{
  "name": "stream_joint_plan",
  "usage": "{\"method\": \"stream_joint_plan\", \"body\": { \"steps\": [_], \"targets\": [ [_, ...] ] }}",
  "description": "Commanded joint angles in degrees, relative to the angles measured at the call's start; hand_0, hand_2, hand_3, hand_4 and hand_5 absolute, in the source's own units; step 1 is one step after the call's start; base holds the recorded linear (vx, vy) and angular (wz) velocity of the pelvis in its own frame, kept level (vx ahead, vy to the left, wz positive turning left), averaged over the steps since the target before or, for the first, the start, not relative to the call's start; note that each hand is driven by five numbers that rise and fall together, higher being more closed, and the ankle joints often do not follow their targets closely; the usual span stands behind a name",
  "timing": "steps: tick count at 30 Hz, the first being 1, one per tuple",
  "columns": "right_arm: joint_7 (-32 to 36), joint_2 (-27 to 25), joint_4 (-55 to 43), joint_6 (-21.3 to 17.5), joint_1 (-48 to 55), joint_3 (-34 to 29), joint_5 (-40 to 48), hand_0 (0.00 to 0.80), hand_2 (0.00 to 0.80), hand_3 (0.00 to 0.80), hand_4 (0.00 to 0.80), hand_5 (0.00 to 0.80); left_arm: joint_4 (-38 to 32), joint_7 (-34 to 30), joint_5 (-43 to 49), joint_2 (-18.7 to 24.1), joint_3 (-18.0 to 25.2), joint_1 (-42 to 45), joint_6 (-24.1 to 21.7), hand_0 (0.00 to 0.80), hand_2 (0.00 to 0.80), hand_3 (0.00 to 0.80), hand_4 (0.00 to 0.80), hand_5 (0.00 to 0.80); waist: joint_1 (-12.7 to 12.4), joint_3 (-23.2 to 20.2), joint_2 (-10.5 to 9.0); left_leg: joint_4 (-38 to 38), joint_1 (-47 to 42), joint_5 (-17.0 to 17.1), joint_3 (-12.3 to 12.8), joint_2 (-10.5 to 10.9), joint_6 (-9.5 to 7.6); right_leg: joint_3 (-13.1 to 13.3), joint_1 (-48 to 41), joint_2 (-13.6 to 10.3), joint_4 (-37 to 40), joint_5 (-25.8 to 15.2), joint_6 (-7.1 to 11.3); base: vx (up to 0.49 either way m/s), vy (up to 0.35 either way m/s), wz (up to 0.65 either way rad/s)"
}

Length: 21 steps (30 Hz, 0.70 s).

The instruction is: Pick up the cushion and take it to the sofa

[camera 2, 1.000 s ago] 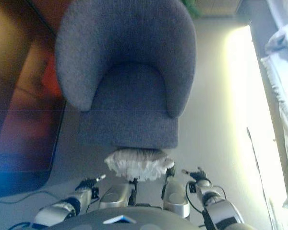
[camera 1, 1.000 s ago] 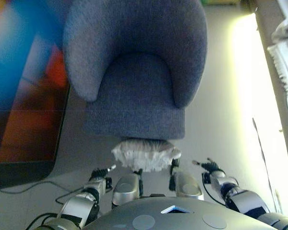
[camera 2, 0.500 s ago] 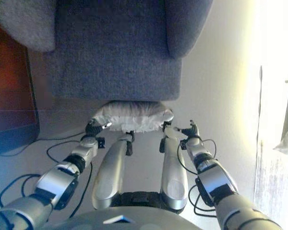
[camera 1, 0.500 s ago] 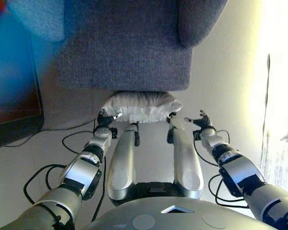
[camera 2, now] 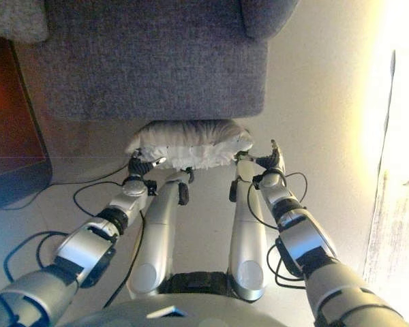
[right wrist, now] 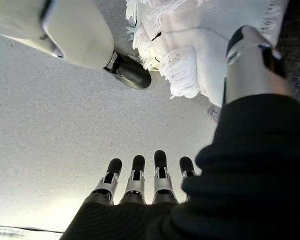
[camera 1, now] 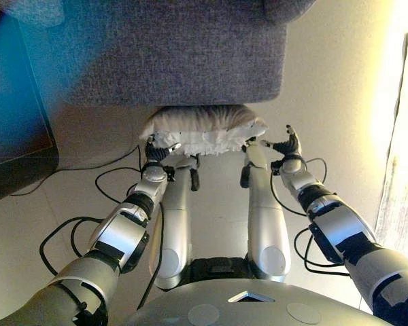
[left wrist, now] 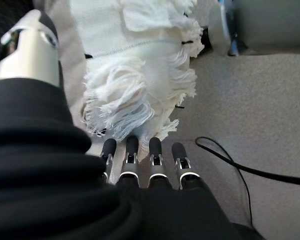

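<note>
The white fringed cushion lies on the floor against the front base of the grey sofa. My left hand is at the cushion's left end, open, fingers straight; in the left wrist view its fingertips reach the cushion's fringe. My right hand is at the cushion's right end, open and a little apart from it. In the right wrist view its fingers are straight over bare floor, and its thumb is beside the cushion.
A dark flat panel lies on the floor left of the sofa. A bright sunlit strip and pale cloth run along the right edge. The floor right of the sofa is light and bare.
The camera has tipped down and closer to the sofa's base. Both arms have reached forward, and the hands now sit at the cushion's two ends.
</note>
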<state>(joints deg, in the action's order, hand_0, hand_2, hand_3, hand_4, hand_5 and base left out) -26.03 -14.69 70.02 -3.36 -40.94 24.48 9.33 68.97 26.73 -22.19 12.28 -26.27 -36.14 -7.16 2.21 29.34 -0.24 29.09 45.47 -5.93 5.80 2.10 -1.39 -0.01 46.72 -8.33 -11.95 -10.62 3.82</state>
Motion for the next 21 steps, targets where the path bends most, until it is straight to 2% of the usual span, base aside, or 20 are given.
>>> {"method": "stream_joint_plan", "body": {
  "steps": [1,8,14,21],
  "targets": [
    [-2.2,-5.5,-2.2,-0.9,-2.7,2.1,-2.9,0.0,0.0,0.0,0.0,0.0,1.3,1.5,-0.6,-1.1,0.8,-2.2,-1.4,0.0,0.0,0.0,0.0,0.0,0.1,0.5,4.35,-5.3,2.8,7.6,-3.1,0.8,-0.5,-1.9,2.5,2.5,-8.9,5.9,-0.77,0.009,0.06,-0.18],
    [-3.2,-6.5,-2.3,-0.2,-5.7,3.6,-4.1,0.0,0.0,0.0,0.0,0.0,2.0,3.0,-4.6,0.3,1.5,-5.1,-1.5,0.0,0.0,0.0,0.0,0.0,0.3,0.5,4.28,-0.8,11.6,6.9,-3.7,0.2,0.0,-1.7,10.6,3.8,-14.1,7.3,-1.56,-0.002,-0.017,-0.02],
    [-4.9,-6.7,-2.8,-0.3,-7.9,4.5,-5.4,0.0,0.0,0.0,0.0,0.0,2.3,3.5,-11.3,1.0,4.4,-5.7,-5.5,0.0,0.0,0.0,0.0,0.0,-0.3,0.5,3.78,4.2,19.1,5.7,-4.8,0.1,0.61,-2.3,17.7,3.6,-19.0,8.3,-2.11,-0.01,-0.094,0.05],
    [-6.7,-7.8,-2.8,-0.1,-11.7,5.7,-6.0,0.0,0.0,0.0,0.0,0.0,2.6,2.7,-11.0,2.2,5.8,-7.2,-7.0,0.0,0.0,0.0,0.0,0.0,-0.7,0.5,4.04,11.1,28.5,3.8,-4.6,0.2,1.37,-2.6,26.9,3.6,-26.2,9.8,-2.39,-0.027,-0.055,0.05]
  ]
}}
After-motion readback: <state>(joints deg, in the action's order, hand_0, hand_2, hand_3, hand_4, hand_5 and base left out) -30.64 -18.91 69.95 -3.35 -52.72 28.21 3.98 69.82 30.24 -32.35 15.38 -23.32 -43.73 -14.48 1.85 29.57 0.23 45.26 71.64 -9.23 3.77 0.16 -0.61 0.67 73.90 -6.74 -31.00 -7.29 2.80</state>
